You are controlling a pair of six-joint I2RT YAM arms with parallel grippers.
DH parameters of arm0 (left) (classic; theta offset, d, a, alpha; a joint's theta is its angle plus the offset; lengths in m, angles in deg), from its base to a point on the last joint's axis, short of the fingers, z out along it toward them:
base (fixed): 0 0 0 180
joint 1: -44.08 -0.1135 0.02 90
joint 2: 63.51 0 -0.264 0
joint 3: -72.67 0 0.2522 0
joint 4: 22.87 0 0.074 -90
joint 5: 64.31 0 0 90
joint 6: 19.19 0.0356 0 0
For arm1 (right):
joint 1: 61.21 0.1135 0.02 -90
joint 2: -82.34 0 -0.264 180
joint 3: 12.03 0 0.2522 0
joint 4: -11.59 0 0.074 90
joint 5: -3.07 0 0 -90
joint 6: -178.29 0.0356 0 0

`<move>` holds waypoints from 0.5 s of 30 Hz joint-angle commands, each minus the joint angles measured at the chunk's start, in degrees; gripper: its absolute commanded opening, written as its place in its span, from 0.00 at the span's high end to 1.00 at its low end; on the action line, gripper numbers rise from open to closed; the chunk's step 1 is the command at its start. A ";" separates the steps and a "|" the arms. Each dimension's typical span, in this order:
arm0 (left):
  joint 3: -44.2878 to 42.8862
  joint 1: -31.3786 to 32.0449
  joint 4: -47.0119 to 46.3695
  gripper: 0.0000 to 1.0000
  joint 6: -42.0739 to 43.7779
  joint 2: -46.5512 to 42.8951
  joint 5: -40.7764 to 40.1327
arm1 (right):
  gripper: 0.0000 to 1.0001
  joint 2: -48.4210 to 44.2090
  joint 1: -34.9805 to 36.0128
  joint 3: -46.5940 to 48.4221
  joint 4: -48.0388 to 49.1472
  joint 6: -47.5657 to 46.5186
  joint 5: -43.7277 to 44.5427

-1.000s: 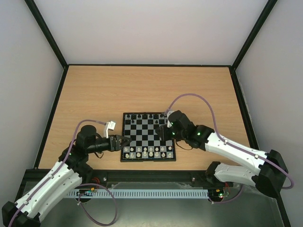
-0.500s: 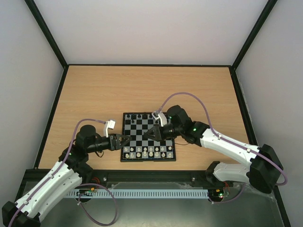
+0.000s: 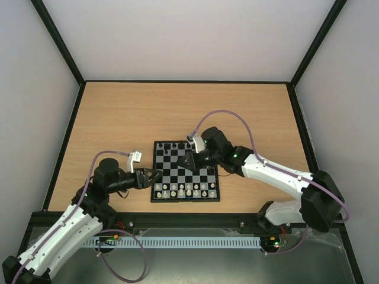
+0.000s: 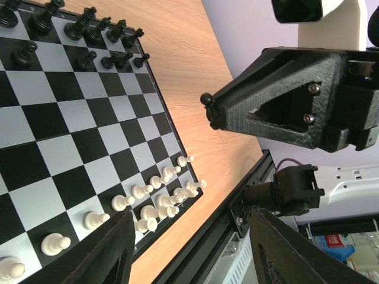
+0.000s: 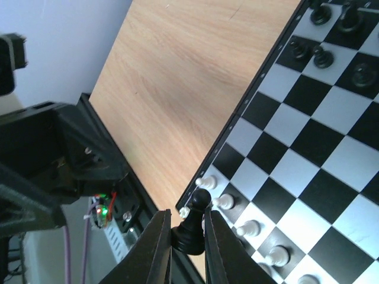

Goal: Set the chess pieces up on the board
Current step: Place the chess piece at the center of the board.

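One black piece point(image 5: 194, 219) pinched in right tool point(image 5: 188, 241) — shifted left over board point(image 3: 185, 200); left tool point(image 3: 155, 176) open.

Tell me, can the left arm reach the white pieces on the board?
Probably yes. The left gripper hangs open beside the board's near left corner, close to the white pieces, with nothing between them.

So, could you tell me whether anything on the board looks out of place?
Nothing looks toppled or spilled. The one oddity: a black piece is off the board, pinched in the right hand over it.
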 commanded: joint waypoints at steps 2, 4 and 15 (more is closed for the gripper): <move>-1.80 0.13 4.22 0.43 0.57 -3.13 -3.30 | 0.89 2.63 -0.26 2.64 -2.94 -2.58 7.11; -2.42 0.09 6.84 0.44 0.62 -4.49 -5.62 | 0.89 3.56 -0.15 2.83 -3.21 -3.12 8.83; -8.85 0.09 20.86 0.43 -3.56 -16.76 -22.06 | 0.90 17.33 4.07 14.70 -6.88 -7.39 16.59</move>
